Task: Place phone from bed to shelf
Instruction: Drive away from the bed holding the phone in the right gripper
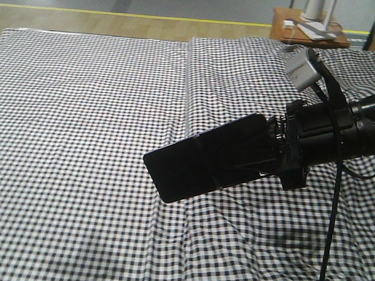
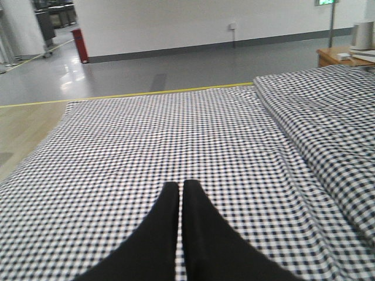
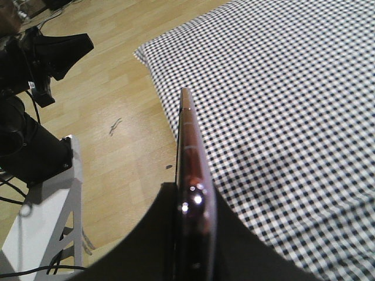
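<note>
The phone (image 1: 192,166), a long glossy black slab, hangs in the air above the bed (image 1: 82,110), which is covered in black-and-white checked cloth. My right gripper (image 1: 257,149) comes in from the right and is shut on one end of it. In the right wrist view the phone (image 3: 186,140) shows edge-on with a pinkish rim, clamped in my right gripper (image 3: 194,202). My left gripper (image 2: 180,188) is held up high, pointing nearly level out over the bed (image 2: 176,134), shut with nothing between its fingers. The shelf is out of view.
A small brown nightstand (image 1: 309,32) with white items stands past the bed's far right corner. A seam (image 1: 186,102) runs down the bed's middle. Wooden floor (image 3: 111,117) lies beside the bed, with black equipment (image 3: 29,117) and a white frame (image 3: 47,216) on it.
</note>
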`<state>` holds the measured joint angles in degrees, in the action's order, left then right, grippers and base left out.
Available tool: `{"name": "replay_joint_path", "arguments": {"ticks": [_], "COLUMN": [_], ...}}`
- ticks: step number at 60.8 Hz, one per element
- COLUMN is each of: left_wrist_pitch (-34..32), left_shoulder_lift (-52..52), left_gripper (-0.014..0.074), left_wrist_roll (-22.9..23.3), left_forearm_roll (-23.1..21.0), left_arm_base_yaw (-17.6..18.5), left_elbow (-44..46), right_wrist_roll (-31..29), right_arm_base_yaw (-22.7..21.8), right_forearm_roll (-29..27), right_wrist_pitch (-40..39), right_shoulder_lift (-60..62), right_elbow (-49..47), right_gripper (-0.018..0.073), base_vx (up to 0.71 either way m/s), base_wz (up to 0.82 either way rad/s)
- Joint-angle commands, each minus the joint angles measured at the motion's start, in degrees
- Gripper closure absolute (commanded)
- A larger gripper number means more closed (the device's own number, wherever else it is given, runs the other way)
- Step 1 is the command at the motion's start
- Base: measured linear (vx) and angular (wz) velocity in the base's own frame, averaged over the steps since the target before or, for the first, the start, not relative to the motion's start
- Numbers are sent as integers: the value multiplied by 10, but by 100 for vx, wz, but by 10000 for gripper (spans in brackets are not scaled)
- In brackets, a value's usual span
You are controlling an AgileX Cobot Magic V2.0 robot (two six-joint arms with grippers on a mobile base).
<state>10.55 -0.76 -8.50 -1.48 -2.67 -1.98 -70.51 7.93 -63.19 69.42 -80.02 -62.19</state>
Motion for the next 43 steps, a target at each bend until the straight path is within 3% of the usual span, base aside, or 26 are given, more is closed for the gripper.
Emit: {"name": "replay_joint_path", "arguments": {"ticks": [1,43], "left_wrist_pitch": [-41,-41], "left_shoulder_lift": [-7,-7], "left_gripper": [595,595], "left_wrist_roll": [3,3], "left_forearm_roll": [-5,-5], "left_arm_base_yaw": [-1,-1], "left_elbow": [13,13], "right_wrist_roll": [-2,-2], "right_arm_base_yaw": [-1,-1], "right_forearm_roll": [-49,-49], "right_wrist_pitch": [43,43], "right_shoulder_lift": [20,20], "right_elbow": [-15,-15], "right_gripper": [561,561], "base_vx": [-8,-12], "base_wz": [34,49]}}
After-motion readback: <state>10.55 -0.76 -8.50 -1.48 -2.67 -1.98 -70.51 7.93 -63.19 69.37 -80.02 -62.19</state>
